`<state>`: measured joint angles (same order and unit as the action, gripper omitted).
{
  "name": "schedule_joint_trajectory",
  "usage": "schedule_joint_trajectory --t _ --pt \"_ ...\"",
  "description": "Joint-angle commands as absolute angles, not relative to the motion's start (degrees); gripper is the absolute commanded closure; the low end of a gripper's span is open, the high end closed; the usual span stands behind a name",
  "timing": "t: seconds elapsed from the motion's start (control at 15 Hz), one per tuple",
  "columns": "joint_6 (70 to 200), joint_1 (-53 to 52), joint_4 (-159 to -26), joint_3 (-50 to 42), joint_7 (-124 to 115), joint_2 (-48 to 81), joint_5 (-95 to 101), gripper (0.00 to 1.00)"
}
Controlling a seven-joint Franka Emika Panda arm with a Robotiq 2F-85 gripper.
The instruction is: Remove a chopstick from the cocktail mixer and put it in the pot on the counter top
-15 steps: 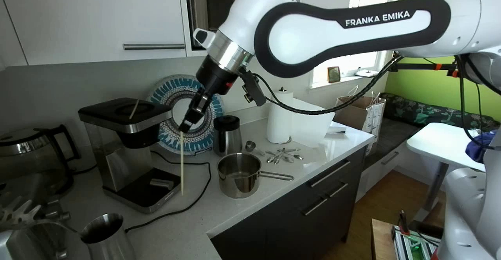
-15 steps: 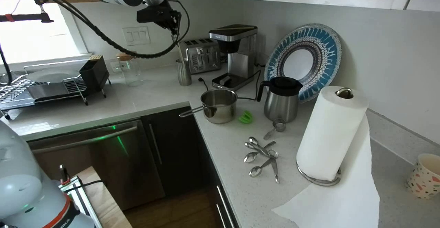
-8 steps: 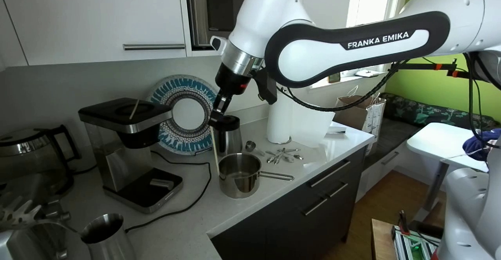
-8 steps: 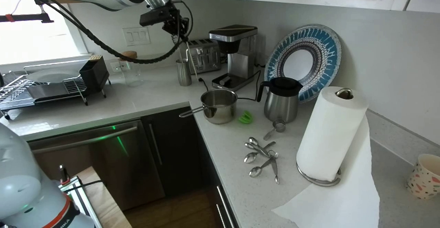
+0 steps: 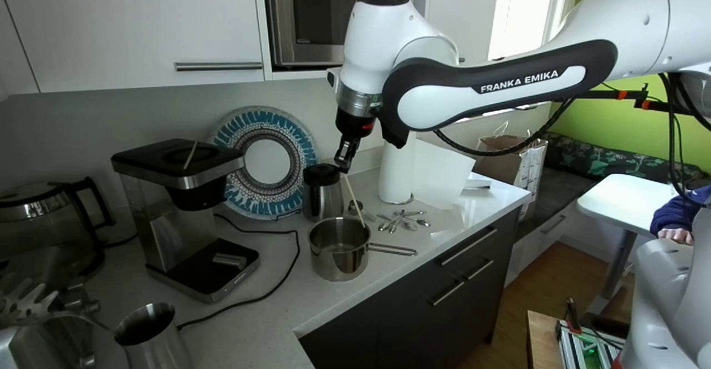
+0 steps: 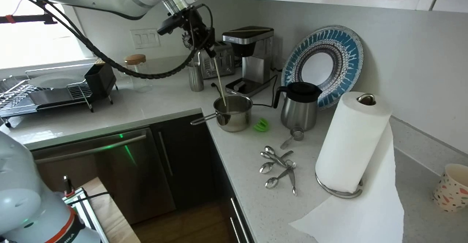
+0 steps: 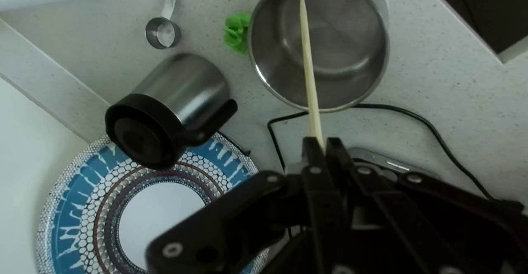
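Observation:
The chopstick (image 5: 354, 199) is thin and pale cream. My gripper (image 5: 343, 166) is shut on its upper end, as the wrist view shows between the fingertips (image 7: 313, 146). The chopstick (image 7: 308, 67) points down at a tilt, its lower end over the opening of the steel pot (image 5: 339, 260). In an exterior view the chopstick (image 6: 219, 79) reaches to the opening of the pot (image 6: 236, 122); I cannot tell how deep its tip is. The cocktail mixer (image 5: 154, 338) stands apart from the pot on the counter, and also shows in an exterior view (image 6: 196, 78).
A coffee maker (image 5: 178, 163) with a pale stick (image 5: 190, 155) on top stands near the pot. A thermal jug (image 6: 299, 107), green item (image 6: 261, 124), metal spoons (image 6: 279, 162) and a paper towel roll (image 6: 351, 140) are nearby. The pot's handle (image 5: 391, 249) points toward the counter edge.
My gripper has carried the chopstick from above the counter beside the coffee maker to over the pot, and the chopstick's tilt has changed. A person's hand has appeared at the far right.

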<state>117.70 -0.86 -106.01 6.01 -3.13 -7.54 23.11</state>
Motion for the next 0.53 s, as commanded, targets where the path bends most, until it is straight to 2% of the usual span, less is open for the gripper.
schedule_joint_trajectory --t 0.0,0.47 --pt "120.4 -1.0 -109.3 5.5 -5.8 -5.5 26.1 0.98" --pt "125.2 -1.5 -108.5 4.5 -4.3 1.4 35.0 0.98"
